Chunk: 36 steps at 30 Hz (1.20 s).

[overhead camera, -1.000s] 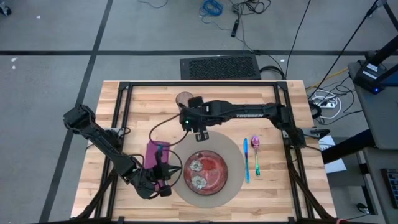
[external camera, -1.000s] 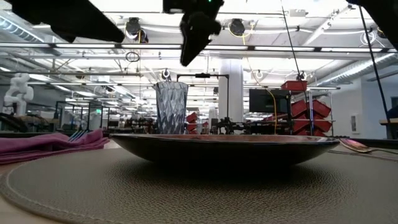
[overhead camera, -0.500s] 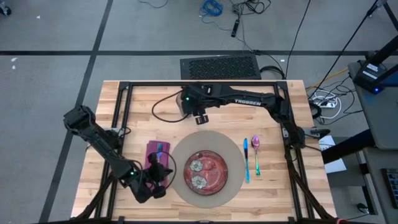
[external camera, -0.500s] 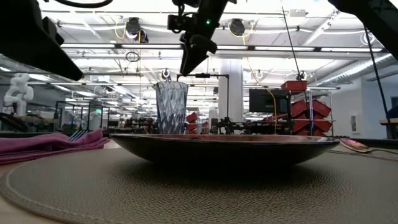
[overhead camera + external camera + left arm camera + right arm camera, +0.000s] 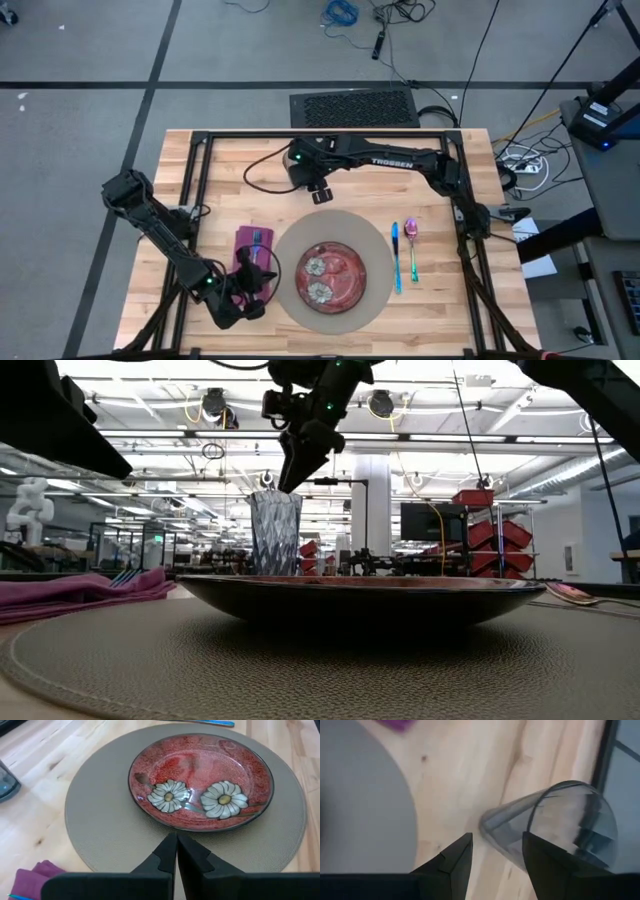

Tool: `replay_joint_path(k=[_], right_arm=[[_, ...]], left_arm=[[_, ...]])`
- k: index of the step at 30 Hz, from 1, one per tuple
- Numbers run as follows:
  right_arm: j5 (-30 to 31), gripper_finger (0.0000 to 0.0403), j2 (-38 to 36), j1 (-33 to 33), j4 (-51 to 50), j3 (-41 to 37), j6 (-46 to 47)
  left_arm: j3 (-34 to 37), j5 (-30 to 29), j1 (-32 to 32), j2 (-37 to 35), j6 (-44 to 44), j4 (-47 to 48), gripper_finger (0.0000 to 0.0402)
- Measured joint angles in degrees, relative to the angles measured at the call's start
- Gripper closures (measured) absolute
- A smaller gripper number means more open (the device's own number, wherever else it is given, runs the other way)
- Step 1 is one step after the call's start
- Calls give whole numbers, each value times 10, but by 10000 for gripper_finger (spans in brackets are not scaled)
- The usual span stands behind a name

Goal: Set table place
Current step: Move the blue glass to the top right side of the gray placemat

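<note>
The round grey-tan mat (image 5: 352, 232) lies on the table (image 5: 230, 170) with the red daisy plate (image 5: 331, 273) on it. The purple napkin (image 5: 250, 243) lies to the mat's left with blue cutlery on top. A blue knife (image 5: 396, 256) and a pink spoon (image 5: 411, 240) lie at the mat's right. The clear glass (image 5: 275, 532) (image 5: 555, 820) stands upright beyond the mat; in the high view my right hand covers it. My right gripper (image 5: 495, 855) (image 5: 318, 191) hangs open above rim height, slanting down at the glass without touching it. My left gripper (image 5: 176, 851) (image 5: 262, 292) is shut at the mat's near-left edge, pointing at the plate.
The table's black frame (image 5: 320, 134) runs along the far edge just behind the glass. My left arm (image 5: 160, 230) crosses the table's left part. Bare wood (image 5: 215, 190) lies left of the glass and the mat.
My right gripper has gone from above the mat's far edge toward the table's far-left, up to the glass, sinking a little and rolling; its jaws stay open. My left gripper has drawn back slightly to the left, sunk a little and rolled, still shut.
</note>
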State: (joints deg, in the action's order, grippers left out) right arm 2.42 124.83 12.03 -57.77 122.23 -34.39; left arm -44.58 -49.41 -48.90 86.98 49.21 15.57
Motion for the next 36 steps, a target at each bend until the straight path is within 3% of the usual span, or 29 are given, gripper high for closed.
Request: replay_joint_path(k=[14,24,36], right_arm=[[2,245,42,13,16,0,2],[18,245,32,-29,6,0,-6],[39,245,3,-9,28,0,-14]], left_arm=[[0,-3,0,0,0,2,402],[0,-6,1,0,-1,4,402],[0,-6,1,0,-1,8,402]])
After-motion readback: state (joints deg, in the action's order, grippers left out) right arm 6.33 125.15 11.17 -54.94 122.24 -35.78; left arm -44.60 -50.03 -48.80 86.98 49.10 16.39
